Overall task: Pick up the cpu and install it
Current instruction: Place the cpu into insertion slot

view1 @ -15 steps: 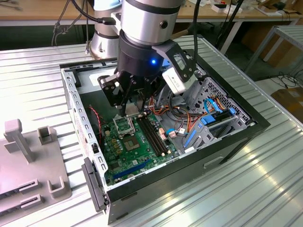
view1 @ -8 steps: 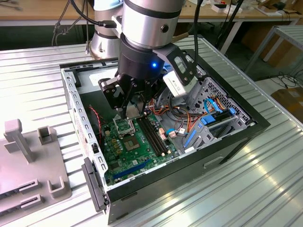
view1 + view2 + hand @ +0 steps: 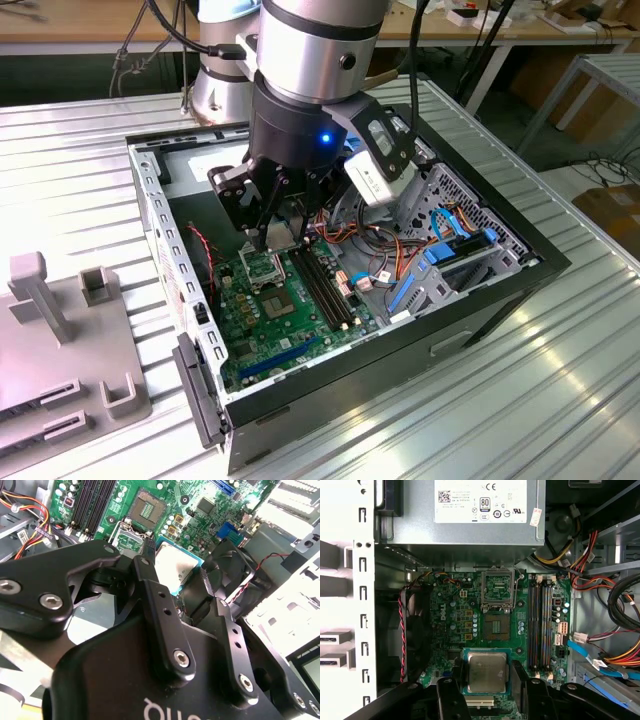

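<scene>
The cpu (image 3: 486, 672) is a flat square chip with a dull grey metal top and a green rim. My gripper (image 3: 487, 677) is shut on it, one black finger (image 3: 454, 682) at each side. In the second wrist view the cpu (image 3: 175, 566) sits between the fingers (image 3: 150, 582) above the green motherboard (image 3: 200, 525). The open socket (image 3: 498, 626) lies a short way beyond the chip, with its metal frame (image 3: 498, 587) flipped back. In the exterior view my gripper (image 3: 280, 238) hangs inside the open computer case, just above the socket (image 3: 268, 270).
Long black memory slots (image 3: 543, 625) run beside the socket. A power supply (image 3: 485, 510) fills the far end of the case, a black fan (image 3: 415, 630) stands at one side, and bundled cables (image 3: 610, 595) at the other. Grey fixtures (image 3: 60, 330) stand at the exterior view's left.
</scene>
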{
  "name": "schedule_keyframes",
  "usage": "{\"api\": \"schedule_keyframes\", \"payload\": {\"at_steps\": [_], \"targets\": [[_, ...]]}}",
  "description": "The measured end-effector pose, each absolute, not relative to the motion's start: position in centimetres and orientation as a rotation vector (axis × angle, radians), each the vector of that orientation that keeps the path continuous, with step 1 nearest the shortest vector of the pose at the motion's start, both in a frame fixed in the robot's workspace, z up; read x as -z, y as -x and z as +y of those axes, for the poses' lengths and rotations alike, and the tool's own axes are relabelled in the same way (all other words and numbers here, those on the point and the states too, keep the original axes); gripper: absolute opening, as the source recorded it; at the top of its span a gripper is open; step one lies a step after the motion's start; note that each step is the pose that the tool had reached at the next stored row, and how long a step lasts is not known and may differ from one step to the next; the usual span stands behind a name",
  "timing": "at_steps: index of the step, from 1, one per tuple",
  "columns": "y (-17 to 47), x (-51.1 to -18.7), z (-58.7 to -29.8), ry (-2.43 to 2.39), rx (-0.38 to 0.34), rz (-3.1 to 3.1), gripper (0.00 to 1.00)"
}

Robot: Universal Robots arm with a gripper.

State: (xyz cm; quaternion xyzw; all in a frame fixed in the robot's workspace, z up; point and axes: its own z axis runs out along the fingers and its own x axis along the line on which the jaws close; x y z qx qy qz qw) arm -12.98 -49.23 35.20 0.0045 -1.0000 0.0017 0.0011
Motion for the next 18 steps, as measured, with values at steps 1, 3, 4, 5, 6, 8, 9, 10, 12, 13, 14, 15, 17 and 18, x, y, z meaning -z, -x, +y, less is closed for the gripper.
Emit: {"api": "schedule_keyframes", "payload": {"at_steps": [1, 3, 4, 5, 6, 8, 9, 10, 12, 13, 14, 15, 17, 18], "targets": [[13.0, -35.2, -49.2, -0.014, -0.005, -3.139, 0.47], [13.0, -35.2, -49.2, -0.014, -0.005, -3.139, 0.47], [13.0, -35.2, -49.2, -0.014, -0.005, -3.139, 0.47], [12.9, -35.0, -49.2, -0.014, -0.005, -3.140, 0.47], [12.8, -34.9, -49.2, -0.014, -0.005, -3.140, 0.47], [12.3, -34.6, -49.2, -0.013, -0.005, -3.140, 0.47], [12.0, -34.4, -49.2, -0.013, -0.005, -3.140, 0.47], [11.8, -34.3, -49.2, -0.013, -0.005, -3.140, 0.47], [11.1, -33.8, -49.2, -0.013, -0.005, -3.140, 0.47], [10.6, -33.4, -49.2, -0.013, -0.005, -3.140, 0.47], [10.4, -33.1, -49.2, -0.013, -0.005, -3.140, 0.47], [10.1, -32.8, -49.2, -0.013, -0.005, -3.140, 0.47], [9.8, -32.4, -49.2, -0.013, -0.005, -3.140, 0.47], [9.7, -32.3, -49.2, -0.013, -0.005, -3.140, 0.47]]}}
